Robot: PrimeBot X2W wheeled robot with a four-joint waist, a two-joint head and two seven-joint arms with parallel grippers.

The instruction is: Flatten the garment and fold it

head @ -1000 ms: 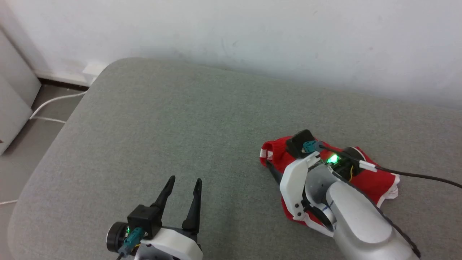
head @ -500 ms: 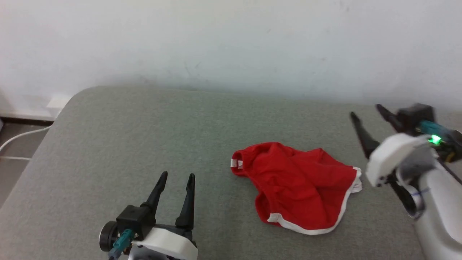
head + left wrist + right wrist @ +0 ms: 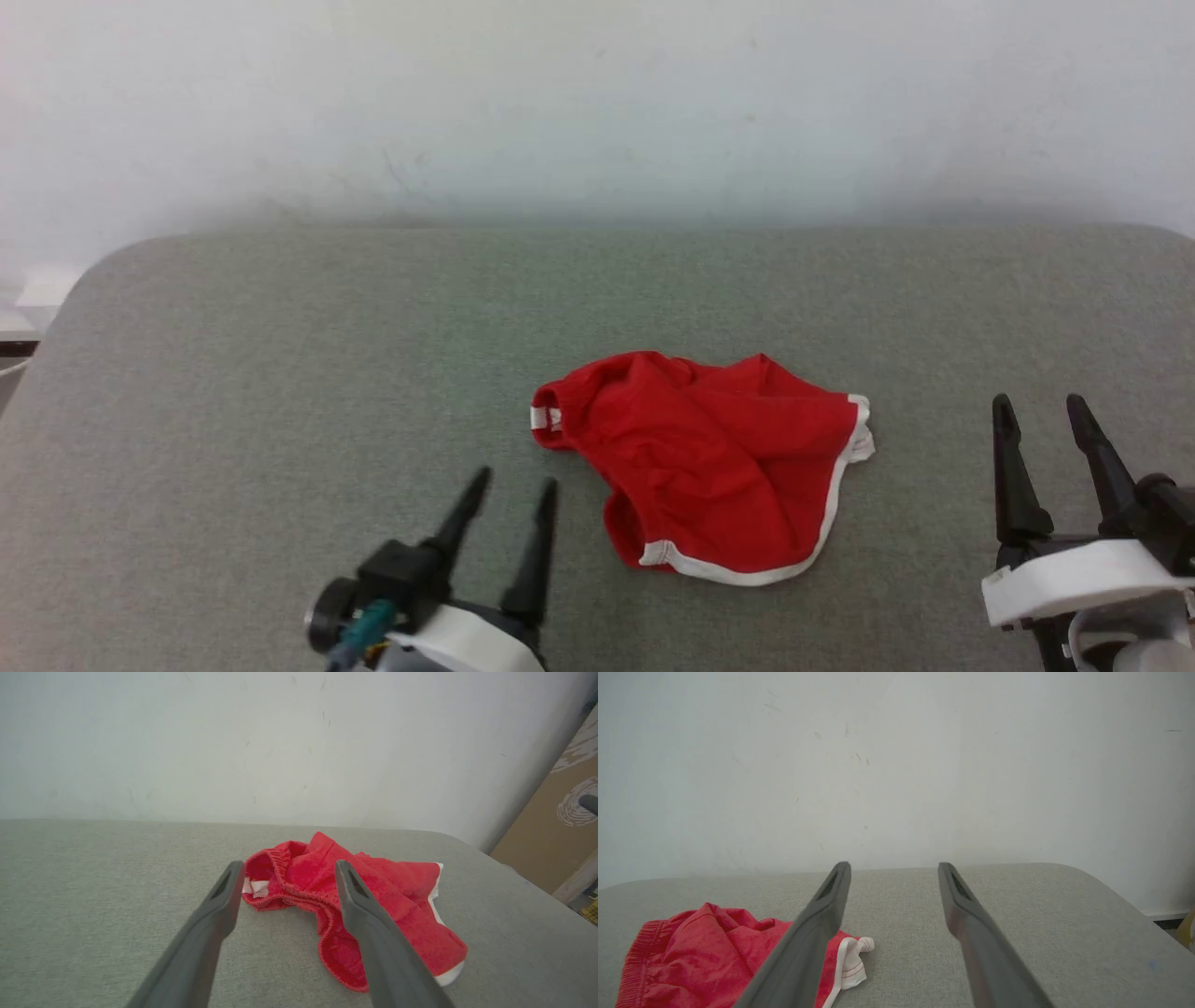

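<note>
Crumpled red shorts [image 3: 709, 457], thin fabric with gathered waistband and white hem trim, lie mid-frame on the grey woven table [image 3: 280, 373]. Left claw [image 3: 515, 480] and right claw [image 3: 1038, 403], in the lower corners, are spread and empty.

Shorts [image 3: 719, 467]: bright red, with white hem trim and a white patch at the waistband. Tabletop [image 3: 280, 373]: grey-green, finely flecked fabric. Wall [image 3: 597, 93]: plain off-white. Left end effector [image 3: 513, 483] and right end effector [image 3: 1038, 403]: black fingers [image 3: 1010, 476], white housings [image 3: 1074, 577]; the left carries a teal connector [image 3: 366, 623].
</note>
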